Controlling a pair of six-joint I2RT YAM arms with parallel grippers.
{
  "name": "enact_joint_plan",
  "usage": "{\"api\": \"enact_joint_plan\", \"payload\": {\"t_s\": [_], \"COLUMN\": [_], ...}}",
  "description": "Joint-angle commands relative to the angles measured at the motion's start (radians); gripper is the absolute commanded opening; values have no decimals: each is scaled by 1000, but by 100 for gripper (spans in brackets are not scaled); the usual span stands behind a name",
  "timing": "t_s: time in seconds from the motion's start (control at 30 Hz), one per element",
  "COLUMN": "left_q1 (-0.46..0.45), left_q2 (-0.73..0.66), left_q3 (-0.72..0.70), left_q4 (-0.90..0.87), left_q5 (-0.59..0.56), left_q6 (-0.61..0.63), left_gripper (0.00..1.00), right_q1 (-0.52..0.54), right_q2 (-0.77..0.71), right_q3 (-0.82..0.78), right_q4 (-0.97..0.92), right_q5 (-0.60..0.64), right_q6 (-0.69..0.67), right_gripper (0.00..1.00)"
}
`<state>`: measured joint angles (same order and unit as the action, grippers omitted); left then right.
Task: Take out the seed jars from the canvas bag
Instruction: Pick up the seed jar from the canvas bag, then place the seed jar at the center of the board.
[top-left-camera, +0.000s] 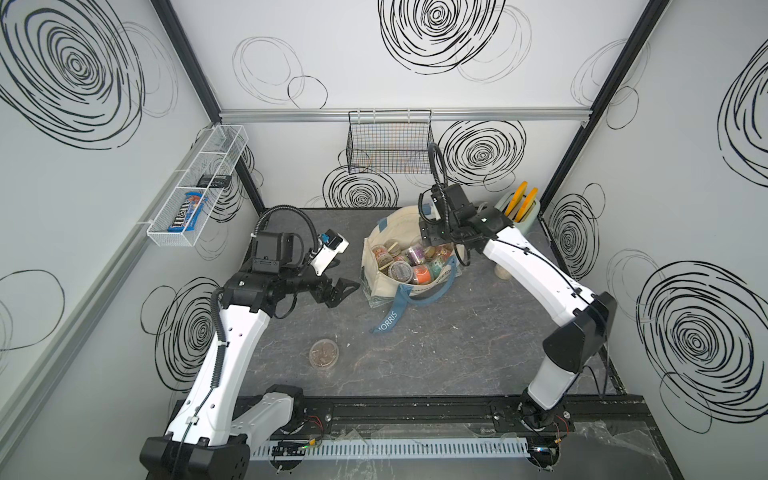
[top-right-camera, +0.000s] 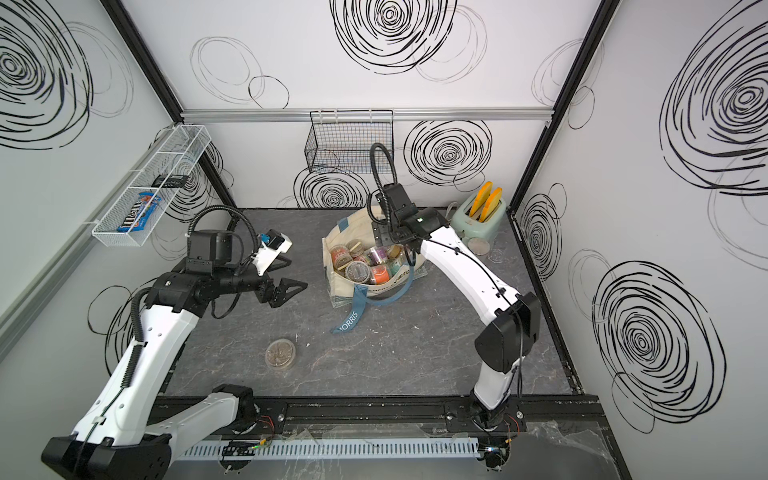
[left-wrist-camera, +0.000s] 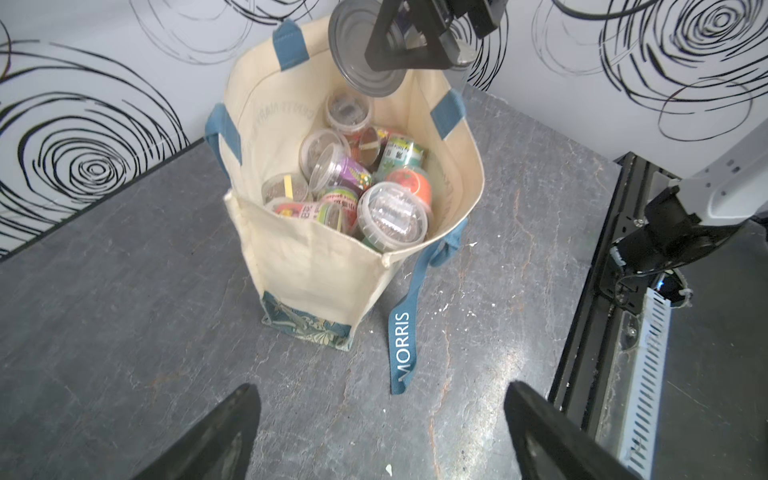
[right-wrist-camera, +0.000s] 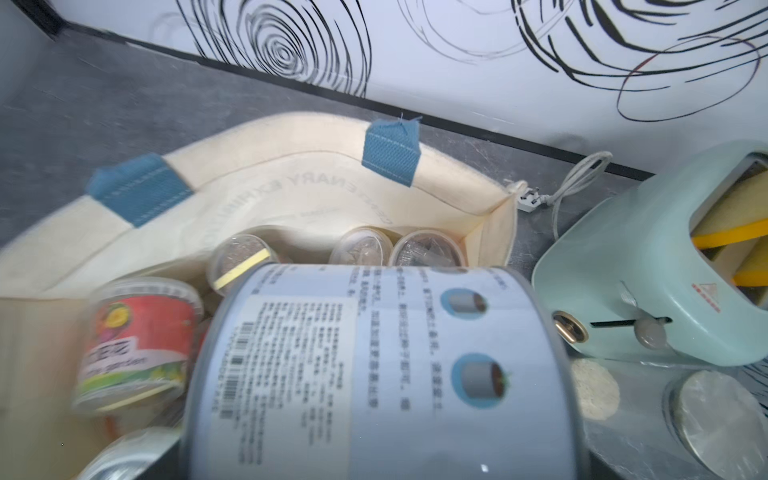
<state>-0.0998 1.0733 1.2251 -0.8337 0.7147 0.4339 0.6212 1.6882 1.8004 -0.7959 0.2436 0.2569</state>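
The cream canvas bag (top-left-camera: 370, 257) (top-right-camera: 332, 266) (left-wrist-camera: 307, 257) (right-wrist-camera: 291, 166) stands open mid-table, its blue MORRIS strap (left-wrist-camera: 403, 345) trailing forward. Several seed jars (top-left-camera: 409, 262) (top-right-camera: 365, 266) (left-wrist-camera: 392, 216) (right-wrist-camera: 137, 324) lie jumbled inside. My right gripper (top-left-camera: 432, 239) (top-right-camera: 384, 237) is shut on a seed jar (left-wrist-camera: 365, 54) (right-wrist-camera: 374, 374) with a pale printed label, held on its side over the bag's far rim. My left gripper (top-left-camera: 336, 291) (top-right-camera: 286, 291) (left-wrist-camera: 382, 386) hangs open left of the bag, holding nothing. One seed jar (top-left-camera: 324, 353) (top-right-camera: 280, 353) stands on the table at front left.
A mint toaster (top-left-camera: 521, 212) (top-right-camera: 484, 216) (right-wrist-camera: 644, 291) sits at back right, its cord on the table, with two canisters (top-right-camera: 480, 245) (right-wrist-camera: 715, 415) beside it. A white wire basket (top-left-camera: 195, 187) hangs on the left wall and a black one (top-left-camera: 388, 143) on the back wall.
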Motion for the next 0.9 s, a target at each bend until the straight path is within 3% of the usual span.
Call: {"api": "enact_joint_plan", "payload": {"t_s": [0.0,0.13,0.3,0.53,0.73,0.87], "left_q1": [-22,-51,-55,-55,-55,-55], "left_q2": [21,32,25,10,-19,-30], "left_q3": [41,76,74,53,10,-14], "left_q4": [15,-36,-39,-55,-102,-119], "left_q5": [46,45,47,58,57,39], "left_q6": [-26,31,16,11,72,102], "left_gripper": [96,96,96,96,96,96], "right_q1": [-36,-90,-60,122,215,253], "right_q2": [-138,-290,-352,-374,-404,-434], "right_q3": [-109,-277,-339,-426,-551,-614], "right_q4": [158,325,325,272,274,232], "right_q5": [-285,-615,-832,-924,-1004,-930], "right_q6": [19,67,61,50,116,96], "right_gripper": [82,82,82,82,82,82]}}
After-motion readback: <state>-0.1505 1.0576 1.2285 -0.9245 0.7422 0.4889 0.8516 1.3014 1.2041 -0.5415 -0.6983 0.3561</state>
